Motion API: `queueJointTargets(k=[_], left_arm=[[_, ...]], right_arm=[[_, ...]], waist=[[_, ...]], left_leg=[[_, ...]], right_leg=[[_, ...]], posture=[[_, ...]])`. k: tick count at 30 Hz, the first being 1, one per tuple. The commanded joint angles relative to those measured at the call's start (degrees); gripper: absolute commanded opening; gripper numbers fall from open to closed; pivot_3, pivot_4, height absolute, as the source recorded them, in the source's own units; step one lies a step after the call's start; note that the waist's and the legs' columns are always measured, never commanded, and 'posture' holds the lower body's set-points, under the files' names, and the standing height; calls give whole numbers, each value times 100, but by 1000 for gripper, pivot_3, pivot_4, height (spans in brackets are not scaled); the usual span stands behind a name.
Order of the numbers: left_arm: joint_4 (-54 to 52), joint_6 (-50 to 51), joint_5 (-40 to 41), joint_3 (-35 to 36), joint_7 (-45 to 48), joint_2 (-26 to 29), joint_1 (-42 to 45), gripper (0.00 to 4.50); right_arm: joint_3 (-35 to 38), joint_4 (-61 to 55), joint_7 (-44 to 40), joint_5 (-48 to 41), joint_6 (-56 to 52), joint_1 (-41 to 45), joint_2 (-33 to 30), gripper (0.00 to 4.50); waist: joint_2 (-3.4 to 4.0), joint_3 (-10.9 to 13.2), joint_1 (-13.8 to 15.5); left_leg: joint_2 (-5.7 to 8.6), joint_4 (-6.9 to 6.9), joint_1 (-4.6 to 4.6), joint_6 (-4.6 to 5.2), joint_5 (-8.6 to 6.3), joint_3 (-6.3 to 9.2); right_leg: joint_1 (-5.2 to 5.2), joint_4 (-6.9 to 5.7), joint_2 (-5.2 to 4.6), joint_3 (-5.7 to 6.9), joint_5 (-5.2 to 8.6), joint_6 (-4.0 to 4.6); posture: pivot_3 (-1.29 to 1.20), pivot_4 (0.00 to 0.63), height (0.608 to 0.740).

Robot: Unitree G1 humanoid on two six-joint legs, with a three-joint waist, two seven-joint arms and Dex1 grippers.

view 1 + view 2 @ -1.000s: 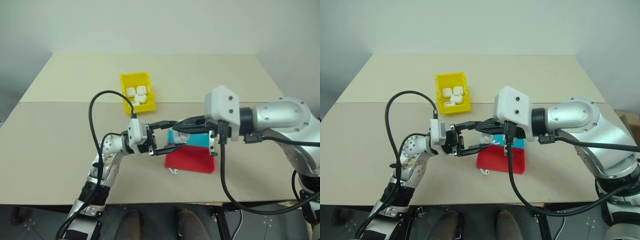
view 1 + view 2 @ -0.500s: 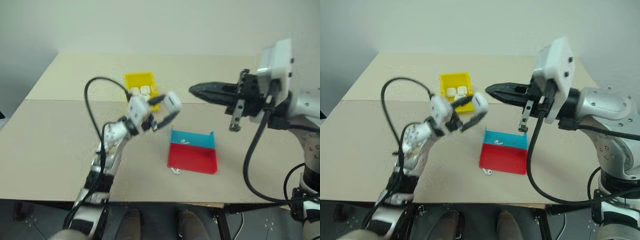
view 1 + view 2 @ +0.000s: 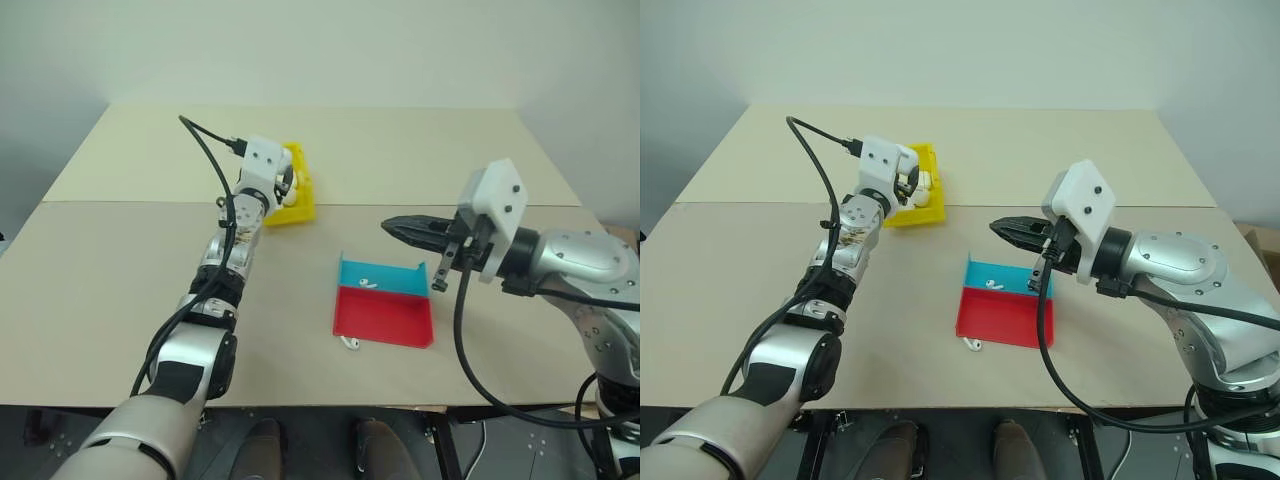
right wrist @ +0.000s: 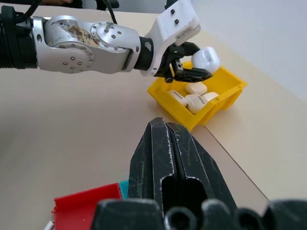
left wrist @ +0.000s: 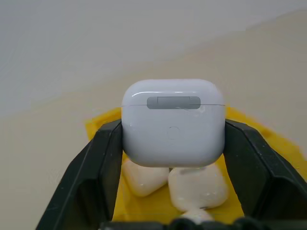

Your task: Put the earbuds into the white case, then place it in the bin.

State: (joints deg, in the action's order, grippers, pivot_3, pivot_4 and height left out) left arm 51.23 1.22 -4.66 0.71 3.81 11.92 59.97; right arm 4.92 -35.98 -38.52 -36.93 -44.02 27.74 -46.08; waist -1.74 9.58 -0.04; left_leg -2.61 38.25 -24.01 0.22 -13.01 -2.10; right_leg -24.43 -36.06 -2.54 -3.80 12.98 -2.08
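Left gripper: left gripper (image 5: 173,158) holds the white case (image 5: 173,122) between its two black fingers (image 5: 103,167), one on each side wall of the case, lid closed and hinge plate facing the wrist camera.
Why held so: the side-on pinch leaves the underside of the case free, which suits letting it drop into the container below, as I judge it.
Case relative to the claw: it sits at the fingertips, between them and touching both, poking out past their ends rather than deep in the jaws.
Case relative to the bin: the bin (image 4: 218,93) lies directly under and just past the held case; the right wrist view shows the case over the bin's far rim, above the walls and not resting on anything inside.
Bin contents: several other white cases (image 4: 194,96) already lie in the yellow bin, close together.
Right gripper: right gripper (image 3: 1005,228) has its fingers pressed together with nothing between them, and hangs above the table near the tray, well apart from the bin.
Tray: the red-and-blue tray (image 3: 1005,318) lies between the arms; one earbud (image 3: 993,285) rests on its blue part, and another small white piece (image 3: 973,345) lies on the table just off the tray's near corner.
Stage, as a judgement: release over the bin looks like the step in hand.
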Motion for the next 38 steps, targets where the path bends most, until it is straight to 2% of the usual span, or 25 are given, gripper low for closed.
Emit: queueJointTargets(k=[1, 4, 8, 10, 13, 18, 22, 25, 29, 33, 38], left_arm=[[32, -258, -17, 49, -90, 50, 290, 4413], [-230, -474, 111, 125, -33, 21, 224, 4464], [-1394, 194, 1284, 591, 1316, 54, -220, 4464], [-2494, 343, 1864, 560, 2429, 305, -899, 4464], [-4032, 914, 2498, 554, 3355, 818, -1931, 4464], [-5732, 2039, 3222, 793, 3910, 1736, -3301, 4464], [-6769, 2408, 3586, 1201, 4289, 2527, -4249, 4464], [-7360, 2531, 3687, 1636, 4510, 3047, -5005, 4464], [-7876, 2549, 3818, 2185, 4769, 3474, -5884, 4464], [-8024, 2524, 3837, 2429, 4804, 3625, -6184, 4464], [-8107, 2567, 3986, 2500, 4852, 3676, -6231, 4464]], right_arm=[[79, -221, 62, 68, 5, -98, -91, 0], [29, -232, 62, 104, 1, -126, -94, 0], [-4, -216, 23, 204, 64, -156, -112, 0], [54, -199, -146, 256, 190, -274, -205, 0], [142, -92, -567, 400, 480, -576, -501, 0], [93, 274, -1151, 876, 1204, -874, -918, 0], [398, 527, -1622, 921, 1611, -1267, -1113, 0], [627, 655, -1979, 1019, 1951, -1683, -1259, 0], [1081, 933, -2500, 1236, 2744, -2285, -1379, 0], [1240, 1322, -2846, 1396, 3373, -2429, -1415, 0], [1130, 1647, -2988, 1502, 3671, -2316, -1459, 0]], waist=[[0, 0, 4], [0, 0, 15], [1, 0, 8], [4, -2, -42], [5, -3, -111], [4, -2, -96], [3, -2, -64], [3, -2, -68], [3, -2, -72], [3, -2, -67], [3, -2, -69]], left_leg=[[0, 0, 0, 0, 0, 0], [1, 0, 0, -1, 0, 0], [0, 2, -2, -1, 0, 0], [-2, 1, 0, -1, 0, -1], [-8, -3, 11, -2, 1, -6], [-11, 2, 23, -2, 1, -8], [-16, 8, 50, -5, 2, -13], [-18, 8, 53, -5, 2, -19], [-21, 0, 53, -5, 2, -26], [-22, 0, 68, -5, 2, -33], [-24, 2, 84, -4, 4, -44]], right_leg=[[0, 0, 0, 1, 0, 0], [0, -2, -2, 1, 0, 0], [0, -2, -2, 2, -1, 0], [0, -4, -1, 1, 0, 1], [2, -8, 0, -4, 1, 3], [7, -18, 2, -4, -2, 9], [33, -16, 1, -3, -2, 8], [31, -17, 1, -5, 1, 11], [24, -15, 2, -9, 8, 18], [31, -18, 3, -11, 16, 11], [38, -26, 3, -17, 34, 1]], posture=[[0, 150, 740], [0, 150, 740], [0, 150, 740], [0, 150, 740], [0, 150, 740], [0, 150, 740], [0, 150, 740], [0, 150, 740], [0, 150, 740], [0, 150, 740], [0, 150, 740]])
